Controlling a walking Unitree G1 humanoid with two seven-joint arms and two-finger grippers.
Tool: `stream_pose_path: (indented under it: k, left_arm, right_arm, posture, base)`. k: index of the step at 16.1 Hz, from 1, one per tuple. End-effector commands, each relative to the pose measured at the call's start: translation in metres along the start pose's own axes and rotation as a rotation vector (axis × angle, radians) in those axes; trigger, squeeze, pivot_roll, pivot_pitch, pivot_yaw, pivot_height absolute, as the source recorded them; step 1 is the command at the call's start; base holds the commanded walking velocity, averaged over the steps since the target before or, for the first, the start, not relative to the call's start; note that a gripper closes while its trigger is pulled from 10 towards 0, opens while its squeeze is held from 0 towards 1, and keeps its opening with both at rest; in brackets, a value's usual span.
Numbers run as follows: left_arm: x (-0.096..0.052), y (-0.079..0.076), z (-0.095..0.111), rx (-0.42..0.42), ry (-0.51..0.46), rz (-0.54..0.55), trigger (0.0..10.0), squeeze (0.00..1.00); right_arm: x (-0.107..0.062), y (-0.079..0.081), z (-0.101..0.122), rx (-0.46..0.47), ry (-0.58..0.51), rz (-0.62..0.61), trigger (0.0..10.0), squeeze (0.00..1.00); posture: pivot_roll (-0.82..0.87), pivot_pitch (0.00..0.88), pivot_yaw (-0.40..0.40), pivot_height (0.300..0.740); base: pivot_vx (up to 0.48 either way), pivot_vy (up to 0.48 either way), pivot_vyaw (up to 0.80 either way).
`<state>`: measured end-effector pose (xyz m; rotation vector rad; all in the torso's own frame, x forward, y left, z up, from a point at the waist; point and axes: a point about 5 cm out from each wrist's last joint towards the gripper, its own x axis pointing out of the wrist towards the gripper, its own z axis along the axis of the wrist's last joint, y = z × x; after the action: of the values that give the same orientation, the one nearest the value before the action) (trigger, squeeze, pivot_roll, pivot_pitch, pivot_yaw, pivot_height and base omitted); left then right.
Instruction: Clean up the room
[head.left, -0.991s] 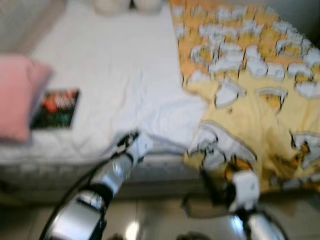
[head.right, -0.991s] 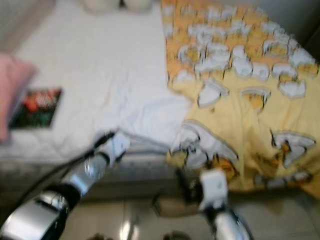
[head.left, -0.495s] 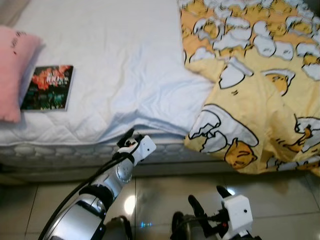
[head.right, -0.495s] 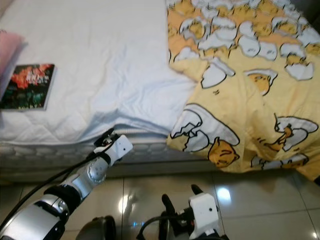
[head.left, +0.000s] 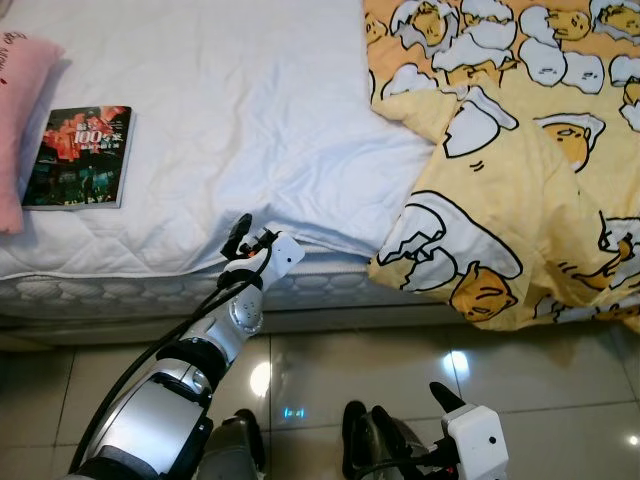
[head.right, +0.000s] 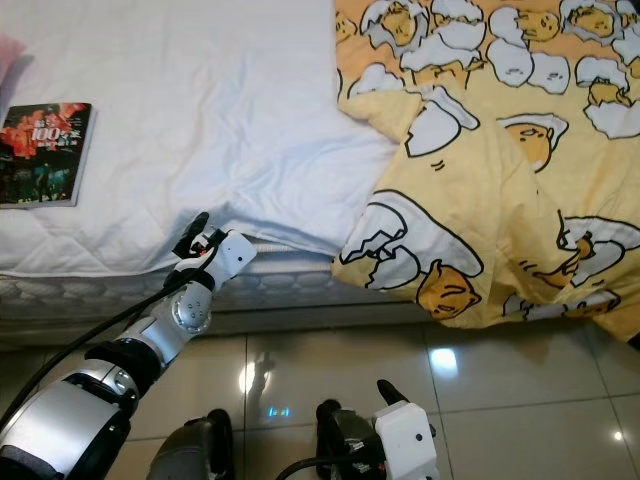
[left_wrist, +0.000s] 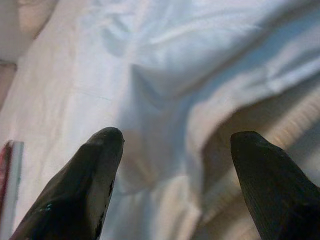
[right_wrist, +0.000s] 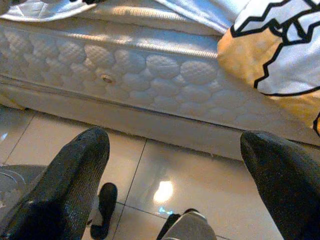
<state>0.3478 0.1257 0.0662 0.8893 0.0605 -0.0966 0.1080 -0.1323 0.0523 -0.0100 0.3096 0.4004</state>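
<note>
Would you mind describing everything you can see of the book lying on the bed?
The book is a thin paperback lying flat and closed, cover up, on the white quilted sheet near the mattress's left side. Its dark cover shows red and green imagery with a white "100" in the title. Its left edge lies at the pink pillow. Neither gripper touches it; the left gripper sits apart at the bed's edge.

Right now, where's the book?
The book lies flat on the white sheet at the robot's far left, beside the pink pillow, beyond the left gripper.
</note>
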Motion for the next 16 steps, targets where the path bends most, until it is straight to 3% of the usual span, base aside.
stream_pose_path:
  k: [1, 4, 11, 12, 13, 14, 16]
  left_arm:
    - [-0.004, -0.009, -0.004, 0.000, 0.041, -0.017, 10.0, 0.00]
    - [0.000, -0.013, 0.006, -0.010, 0.050, -0.024, 10.0, 0.00]
    - [0.008, -0.004, 0.013, -0.027, 0.075, 0.008, 10.0, 0.00]
    - [0.007, -0.010, 0.017, -0.024, 0.061, -0.043, 7.8, 0.00]
    - [0.006, -0.012, 0.017, -0.032, 0.069, -0.060, 2.2, 0.00]
    - [0.008, -0.011, 0.018, -0.043, 0.081, -0.064, 0.0, 0.00]
    - [0.010, -0.010, 0.022, -0.053, 0.078, -0.063, 0.0, 0.00]
  right_arm:
    - [-0.007, 0.002, -0.007, 0.001, 0.050, -0.001, 10.0, 0.00]
    - [-0.010, 0.007, -0.006, 0.009, 0.054, -0.001, 10.0, 0.00]
    - [-0.021, 0.014, -0.009, 0.027, 0.083, -0.014, 10.0, 0.00]
    - [-0.021, 0.015, -0.009, 0.060, 0.088, -0.030, 10.0, 0.00]
    - [-0.020, 0.014, -0.008, 0.086, 0.088, -0.045, 10.0, 0.00]
    - [-0.019, 0.015, -0.006, 0.099, 0.085, -0.049, 10.0, 0.00]
    - [-0.019, 0.016, -0.005, 0.093, 0.084, -0.046, 10.0, 0.00]
  posture:
    - [-0.17, 0.338, -0.052, 0.740]
    - [-0.19, 0.349, -0.048, 0.740]
    - [-0.21, 0.369, -0.039, 0.740]
    - [-0.21, 0.378, -0.042, 0.740]
    - [-0.21, 0.378, -0.041, 0.740]
    - [-0.22, 0.382, -0.040, 0.740]
    - [-0.22, 0.387, -0.036, 0.740]
  base:
    - [0.000, 0.000, 0.00]
    - [0.000, 0.000, 0.00]
    - [0.000, 0.000, 0.00]
    - [0.000, 0.000, 0.00]
    - [0.000, 0.000, 0.00]
    - [0.000, 0.000, 0.00]
    - [0.000, 0.000, 0.00]
